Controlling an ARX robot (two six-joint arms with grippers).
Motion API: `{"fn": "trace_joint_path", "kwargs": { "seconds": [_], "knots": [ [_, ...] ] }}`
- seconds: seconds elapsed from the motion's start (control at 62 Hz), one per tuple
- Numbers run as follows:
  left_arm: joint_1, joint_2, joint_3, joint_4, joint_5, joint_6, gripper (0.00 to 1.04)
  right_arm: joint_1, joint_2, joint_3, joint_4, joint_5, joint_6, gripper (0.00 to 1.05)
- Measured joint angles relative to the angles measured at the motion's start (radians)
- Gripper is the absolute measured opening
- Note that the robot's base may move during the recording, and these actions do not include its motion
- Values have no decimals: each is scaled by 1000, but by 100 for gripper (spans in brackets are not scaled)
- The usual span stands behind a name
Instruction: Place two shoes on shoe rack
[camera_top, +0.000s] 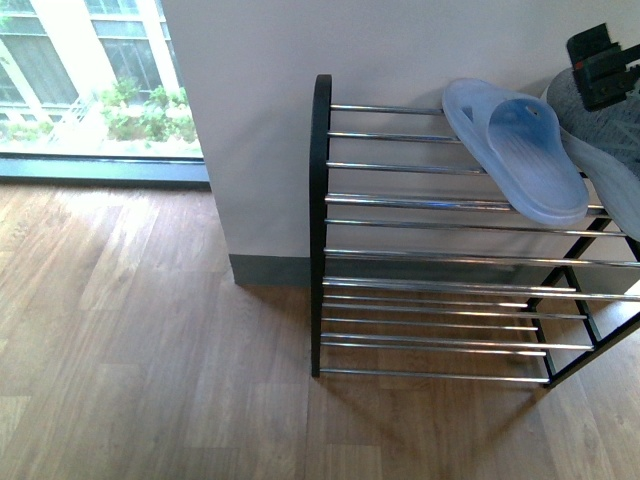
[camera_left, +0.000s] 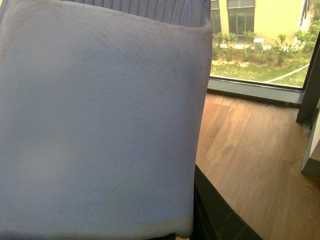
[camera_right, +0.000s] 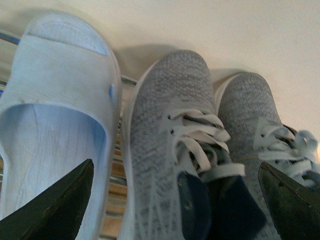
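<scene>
Against the pale wall (camera_top: 250, 120), on wood-plank flooring (camera_top: 130, 340), the low black metal shoe rack (camera_top: 320, 230) with a rounded side loop is standing, its thin silver horizontal rods running rightward out of the front view. Two tiers of rods are showing for certain; lower ones are harder to separate.

Top tier, counted across the right wrist view: three shoes sitting side by side, toes toward the wall.
- One pale blue one-strap rubber slide (camera_top: 520, 150), lying flat across the rods at the left of the row; a small darker blue mark is showing on its strap in the right wrist view.
- One grey knit lace-up sneaker (camera_right: 170, 145) with navy collar and pale laces, just beside the slide, white sole edge showing.
- A second grey knit sneaker (camera_right: 260, 130), just beside the first, partly cut off by the frame edge.

Only the slide and a sliver of grey knit are appearing at the front view's right edge.

Right gripper (camera_right: 175, 200): two dark fingertips (camera_right: 55, 210) are standing wide apart, straddling the first sneaker's collar, not touching it as far as visible.

Left gripper: one dark finger partly showing. The left wrist view is being filled by a pale blue textured rubber surface (camera_left: 100, 125), close against the lens; cannot tell whether it is being held. Window (camera_left: 260, 40) and greenery are lying beyond.
</scene>
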Motion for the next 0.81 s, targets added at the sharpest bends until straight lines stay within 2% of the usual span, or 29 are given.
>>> {"fn": "trace_joint_path", "kwargs": {
  "seconds": [0.097,0.242,0.516,0.548,0.596,0.677,0.741,0.806],
  "knots": [
    [0,0,0,0,0,0,2,-42,-61,9,-71,-65,10,95],
    [0,0,0,0,0,0,2,-71,-160,-2,-83,-112,9,95],
    [0,0,0,0,0,0,2,-84,-281,-86,-29,-121,-3,95],
    [0,0,0,0,0,0,2,-88,-285,-110,40,-153,30,92],
    [0,0,0,0,0,0,2,-91,-297,-187,239,-212,104,85],
    [0,0,0,0,0,0,2,-88,-328,-320,486,-231,214,74],
    [0,0,0,0,0,0,2,-82,-365,-420,621,-232,272,64],
    [0,0,0,0,0,0,2,-77,-401,-486,687,-232,298,56]
  ]
}}
